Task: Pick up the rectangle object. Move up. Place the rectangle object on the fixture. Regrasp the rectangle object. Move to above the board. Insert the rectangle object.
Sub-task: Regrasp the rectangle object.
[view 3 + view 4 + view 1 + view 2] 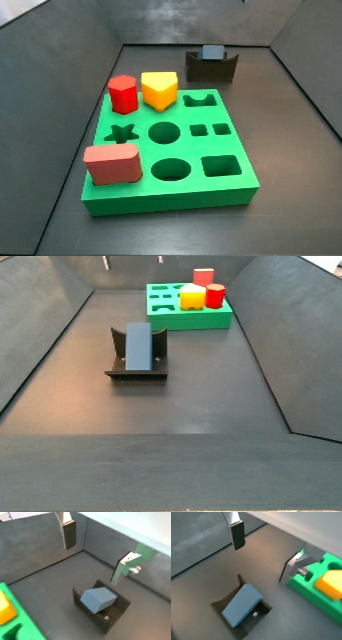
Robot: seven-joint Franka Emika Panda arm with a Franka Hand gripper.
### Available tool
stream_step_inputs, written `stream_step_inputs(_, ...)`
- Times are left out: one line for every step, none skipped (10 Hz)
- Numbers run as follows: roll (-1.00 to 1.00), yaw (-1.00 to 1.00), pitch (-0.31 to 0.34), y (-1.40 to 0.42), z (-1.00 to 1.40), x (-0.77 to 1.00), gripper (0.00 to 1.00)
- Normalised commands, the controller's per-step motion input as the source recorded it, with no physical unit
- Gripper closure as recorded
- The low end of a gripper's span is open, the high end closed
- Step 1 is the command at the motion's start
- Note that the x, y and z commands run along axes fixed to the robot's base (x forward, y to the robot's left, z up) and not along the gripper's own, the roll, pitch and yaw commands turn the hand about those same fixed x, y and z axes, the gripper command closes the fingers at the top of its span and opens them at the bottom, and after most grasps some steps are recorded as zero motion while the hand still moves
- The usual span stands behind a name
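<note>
The slate-blue rectangle object (98, 599) rests in the notch of the dark fixture (108, 616), leaning on it; both side views show it there (211, 54) (138, 344). My gripper (96, 552) is open and empty, above the block with space between them; it also shows in a wrist view (264, 552). Its fingers (237, 535) stand wide apart on either side. Only the fingertips (160, 261) show at the edge of a side view. The green board (167, 150) lies beyond the fixture (136, 364).
On the board stand a red hexagon block (123, 95), a yellow pentagon block (160, 90) and a salmon-red rectangle block (112, 165). Dark sloping walls (267, 346) enclose the floor. The board's edge (321, 594) lies close to one finger.
</note>
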Motion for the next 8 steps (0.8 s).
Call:
stream_step_inputs(1.0, 0.03, -0.008, -0.02, 0.01, -0.02, 0.0)
stream_step_inputs(1.0, 0.03, -0.004, -0.02, 0.02, -0.01, 0.0)
stream_step_inputs(1.0, 0.03, -0.001, -0.02, 0.01, 0.0, 0.0)
stream_step_inputs(1.0, 0.03, 0.007, -0.02, -0.01, 0.02, 0.0)
stream_step_inputs(1.0, 0.03, 0.015, -0.02, -0.01, 0.03, 0.0)
stream_step_inputs(1.0, 0.04, 0.029, -0.03, -0.01, 0.04, 0.0)
stream_step_inputs(1.0, 0.04, 0.04, -0.03, -0.01, 0.05, 0.0)
stream_step_inputs(1.0, 0.05, 0.064, -0.03, -0.01, 0.07, 0.0)
